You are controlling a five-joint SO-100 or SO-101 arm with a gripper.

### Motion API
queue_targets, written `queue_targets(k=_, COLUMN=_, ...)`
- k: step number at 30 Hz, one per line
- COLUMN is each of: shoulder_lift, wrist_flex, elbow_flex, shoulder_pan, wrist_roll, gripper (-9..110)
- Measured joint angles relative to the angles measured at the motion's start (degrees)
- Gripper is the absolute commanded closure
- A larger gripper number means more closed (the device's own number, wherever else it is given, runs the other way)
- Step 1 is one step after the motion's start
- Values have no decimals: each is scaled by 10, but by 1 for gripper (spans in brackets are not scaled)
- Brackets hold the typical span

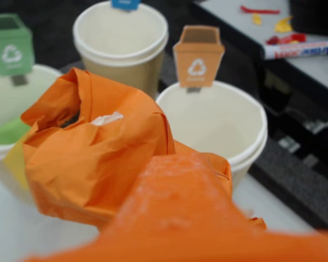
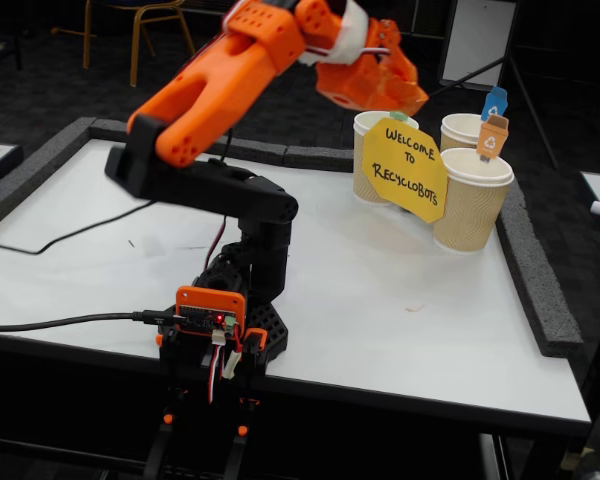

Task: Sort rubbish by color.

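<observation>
Orange lump (image 1: 98,158): crumpled paper, held up just before the cup rims.
Gripper (image 2: 395,85): clamped on it; fingertips hidden.
Green lump (image 1: 8,132): inside the green-tagged cup (image 1: 0,93), partly hidden.
Orange-tagged cup (image 1: 235,131): just beyond, right in wrist view.
</observation>
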Motion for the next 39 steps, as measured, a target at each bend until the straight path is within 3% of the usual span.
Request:
queue_targets(k=22, shoulder_lift=-539, wrist_flex=-68, elbow_flex=-339, shoulder_pan=52, wrist_roll=1, gripper=101)
queue_targets(k=26, shoulder_lift=-569, wrist_flex=-68, elbow_flex=-371, shoulder_pan=52, wrist_roll=1, gripper=96)
queue_targets(k=36, shoulder_lift=-572, wrist_flex=-47, elbow_flex=-382, shoulder_pan=52, wrist_roll=1, gripper=98)
queue_targets(k=39, shoulder_lift=-572, wrist_flex=-34, elbow_flex=-385, shoulder_pan=52, wrist_roll=1, gripper=92)
